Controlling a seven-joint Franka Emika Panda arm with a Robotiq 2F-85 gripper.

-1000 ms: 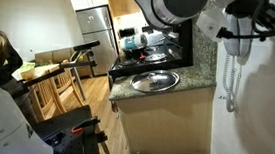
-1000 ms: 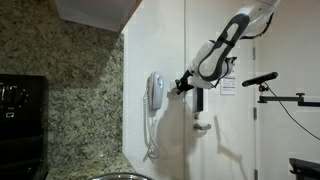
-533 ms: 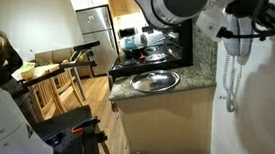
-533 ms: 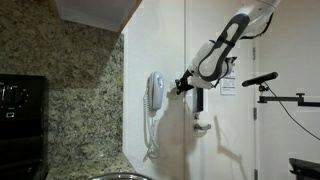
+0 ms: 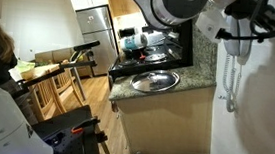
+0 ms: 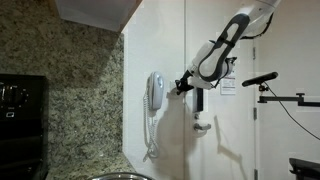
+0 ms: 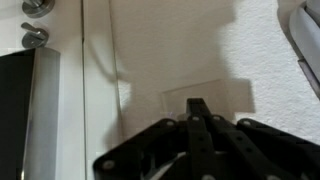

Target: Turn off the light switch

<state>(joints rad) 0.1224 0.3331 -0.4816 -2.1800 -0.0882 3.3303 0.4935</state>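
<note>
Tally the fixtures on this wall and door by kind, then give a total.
Light switch: 1
White telephone: 1
Round metal fittings: 2
Black-and-silver box: 1
Total: 5

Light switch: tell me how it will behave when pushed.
The light switch lies flat on the wall, so it probably won't shift or tip. It looks like smooth pale plastic, so the shut hand might slip across it. No toggle shows in the wrist view, so its stiffness can't be judged.
</note>
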